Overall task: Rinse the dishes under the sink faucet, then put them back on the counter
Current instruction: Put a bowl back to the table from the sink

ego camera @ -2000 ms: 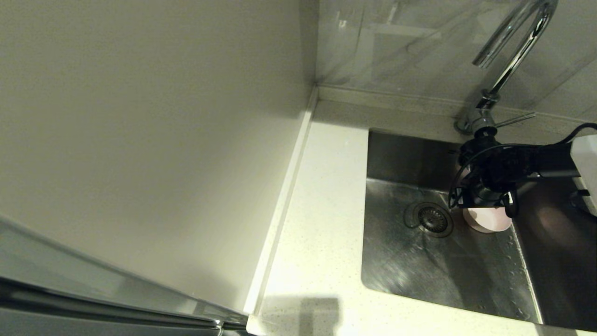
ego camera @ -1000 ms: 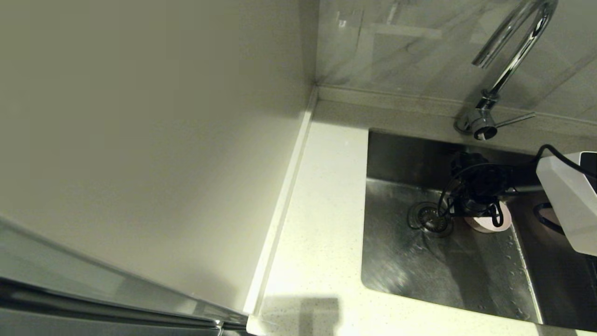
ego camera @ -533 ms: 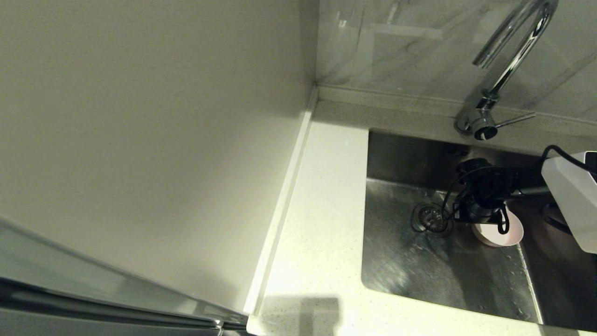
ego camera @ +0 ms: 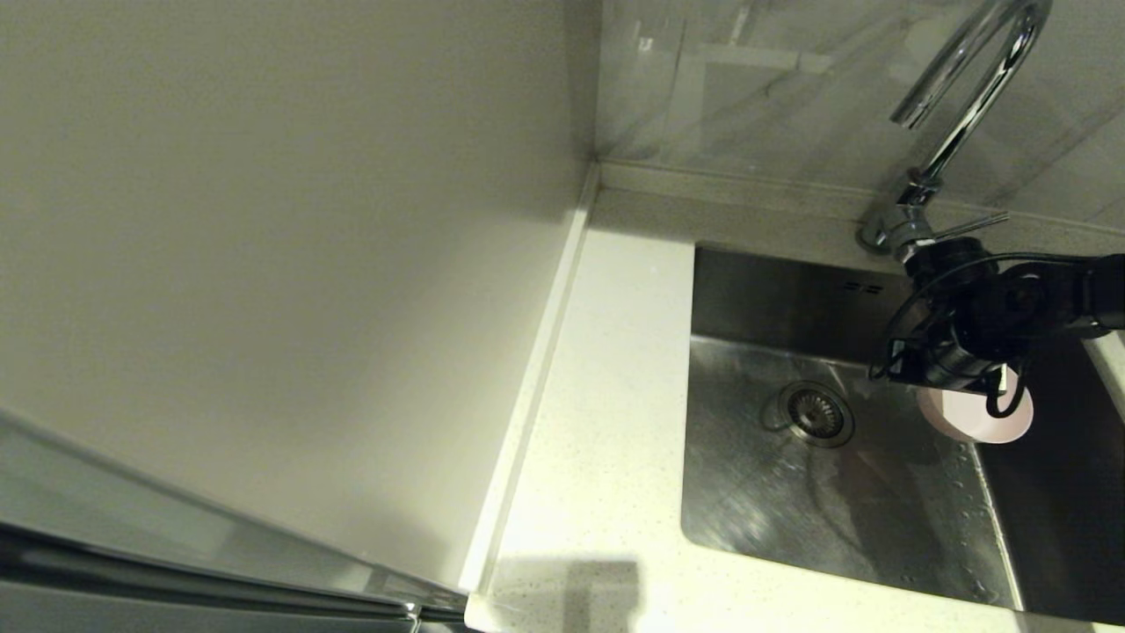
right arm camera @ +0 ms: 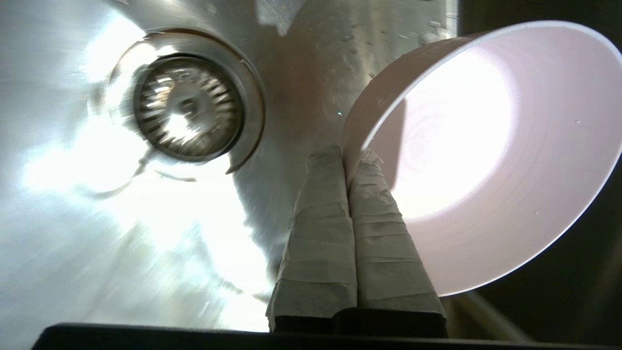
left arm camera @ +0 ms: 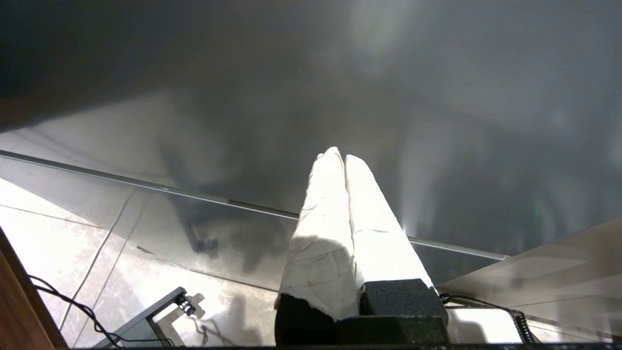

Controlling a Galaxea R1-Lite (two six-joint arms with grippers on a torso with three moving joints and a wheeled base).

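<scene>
My white-wrapped right gripper pinches a pale pink bowl, glowing white inside. Below it, the silver steel sink shines around a dark perforated drain strainer; chrome faucet, white speckled counter.

Pink bowl half hidden under right gripper in head view; faucet arch cut by top edge, sink by right edge; drain strainer blurred.
</scene>
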